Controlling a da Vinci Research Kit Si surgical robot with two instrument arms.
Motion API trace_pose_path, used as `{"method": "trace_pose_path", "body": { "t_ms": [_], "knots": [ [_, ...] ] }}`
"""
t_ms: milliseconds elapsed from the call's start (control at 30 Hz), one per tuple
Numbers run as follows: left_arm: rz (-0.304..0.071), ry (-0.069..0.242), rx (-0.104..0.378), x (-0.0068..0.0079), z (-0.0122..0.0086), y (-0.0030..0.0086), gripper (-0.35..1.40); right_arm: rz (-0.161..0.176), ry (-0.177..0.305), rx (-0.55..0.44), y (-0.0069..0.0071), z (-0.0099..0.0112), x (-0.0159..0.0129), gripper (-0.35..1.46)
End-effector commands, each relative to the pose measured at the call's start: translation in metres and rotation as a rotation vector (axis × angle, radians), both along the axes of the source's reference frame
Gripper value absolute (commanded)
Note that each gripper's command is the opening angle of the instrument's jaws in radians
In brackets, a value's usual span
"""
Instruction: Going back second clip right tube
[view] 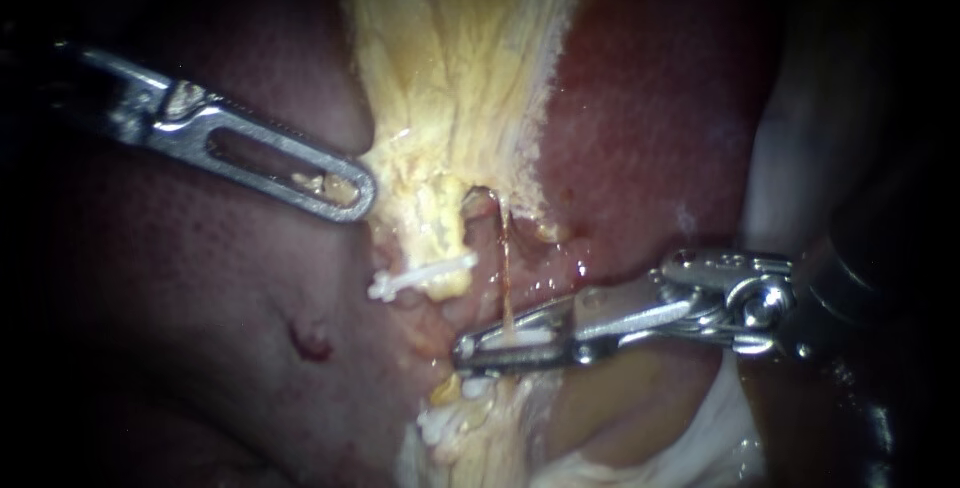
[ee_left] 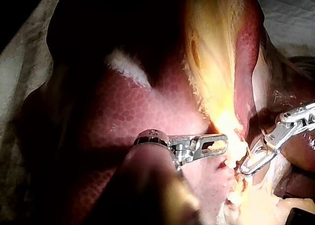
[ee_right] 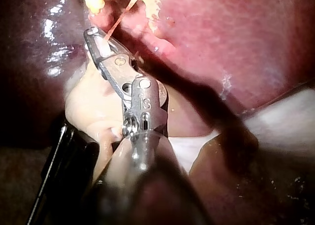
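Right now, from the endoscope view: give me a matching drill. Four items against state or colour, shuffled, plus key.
Items:
1. left instrument
2. right instrument
3. clip
4. liver

States:
a. dark red surface
b. jaws closed on a white clip, at a thin strand
c. white, lying crosswise between the two instruments
d. tip at the edge of the yellow tissue

Pairs: 1-d, 2-b, 3-c, 4-a.

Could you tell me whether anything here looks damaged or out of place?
A small raw red nick breaks the smooth liver surface, left of and below the white clip. A thin brownish strand also stretches down from the yellow tissue.
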State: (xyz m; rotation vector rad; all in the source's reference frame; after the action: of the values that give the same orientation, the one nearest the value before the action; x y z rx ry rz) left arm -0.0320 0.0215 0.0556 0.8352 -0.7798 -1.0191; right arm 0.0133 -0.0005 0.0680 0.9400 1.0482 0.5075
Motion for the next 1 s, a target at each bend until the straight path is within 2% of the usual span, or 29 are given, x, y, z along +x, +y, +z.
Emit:
{"method": "trace_pose_path", "body": {
  "t_ms": [33,267,333,400,467,633,767,1000],
  "knots": [
    [0.000,0.000,0.001,0.0000,-0.0001,0.0000,-0.35,-0.003,0.000,0.000,0.0000,0.0001,0.0000,-0.35],
    [0.000,0.000,0.001,0.0000,-0.0001,0.0000,-0.35,-0.012,-0.002,0.014,0.0000,0.0000,0.0000,-0.35],
    [0.000,0.000,0.001,0.0000,-0.0001,0.0000,-0.35,-0.004,0.010,0.017,0.0000,0.0001,0.0002,0.01],
    [0.000,0.000,0.001,0.0000,-0.0001,0.0000,-0.35,0.027,0.016,0.006,0.0000,0.0001,0.0004,0.33],
    [0.000,0.000,0.001,0.0000,-0.0001,0.0000,-0.35,0.037,0.011,0.002,0.0001,0.0002,0.0006,0.43],
    [0.000,0.000,0.001,0.0000,-0.0001,0.0000,-0.35,0.027,0.042,-0.086,0.0004,0.0008,0.0007,0.46],
    [0.000,0.000,0.001,0.0000,-0.0001,0.0000,-0.35,0.067,0.040,-0.196,0.0009,0.0016,0.0004,0.49],
    [0.000,0.000,0.001,0.0001,-0.0001,0.0000,-0.35,0.061,0.060,-0.271,0.0018,0.0022,-0.0016,0.50]
  ]
}}
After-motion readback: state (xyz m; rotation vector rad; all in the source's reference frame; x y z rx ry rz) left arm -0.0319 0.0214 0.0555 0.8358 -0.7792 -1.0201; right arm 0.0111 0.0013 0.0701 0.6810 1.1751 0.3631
